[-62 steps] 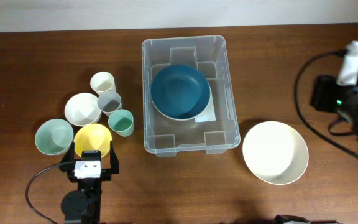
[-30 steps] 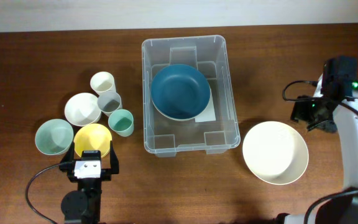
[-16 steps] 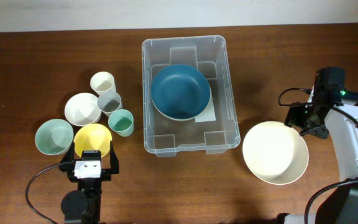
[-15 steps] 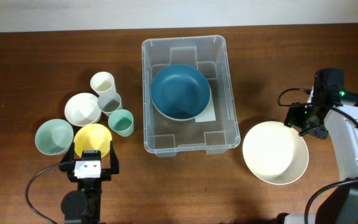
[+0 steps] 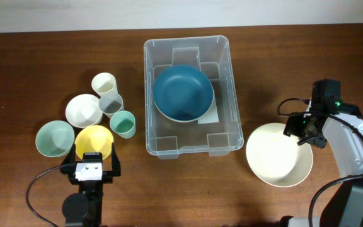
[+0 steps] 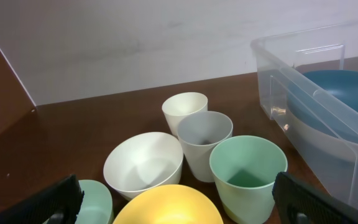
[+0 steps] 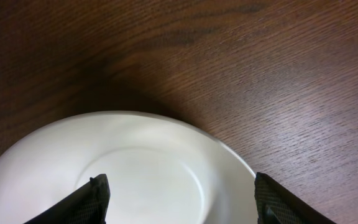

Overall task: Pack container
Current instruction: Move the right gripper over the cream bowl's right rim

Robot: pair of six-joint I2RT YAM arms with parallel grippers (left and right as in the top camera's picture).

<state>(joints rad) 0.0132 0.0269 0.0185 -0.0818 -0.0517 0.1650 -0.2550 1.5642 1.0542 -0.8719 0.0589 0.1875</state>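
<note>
1. Tabletop [image 5: 17,63]: dark brown wood grain, carrying everything listed below.
2. Left gripper [image 5: 93,157]: at the near left edge, jaws spread fully wide, nothing held; poised over the near side of the yellow bowl [image 5: 94,140], fingers [image 6: 58,202] flanking it in the left wrist view.
3. Mint bowl [image 5: 54,139]: farthest left, just beside the yellow bowl.
4. White bowl [image 5: 83,110]: behind those two, open side up.
5. Three cups, clustered and upright: cream cup [image 5: 104,83] farthest back, grey cup [image 5: 111,103] just in front of it, green cup [image 5: 123,124] nearest the container.
6. Container [image 5: 193,146]: clear plastic, centre of the table, mouth facing up, long axis running from near edge to far edge; short walls at the near and far ends.
7. Blue bowl [image 5: 183,93]: inside the container, upright, filling the middle and far part of the floor, over a white label [image 5: 212,115].
8. Large cream bowl [image 5: 278,157]: on the table right of the container's near corner, apart from it, upright.
9. Right gripper [image 5: 300,132]: over the far right rim of the large cream bowl, jaws partly open, gripping nothing; contact with the rim not discernible.
</note>
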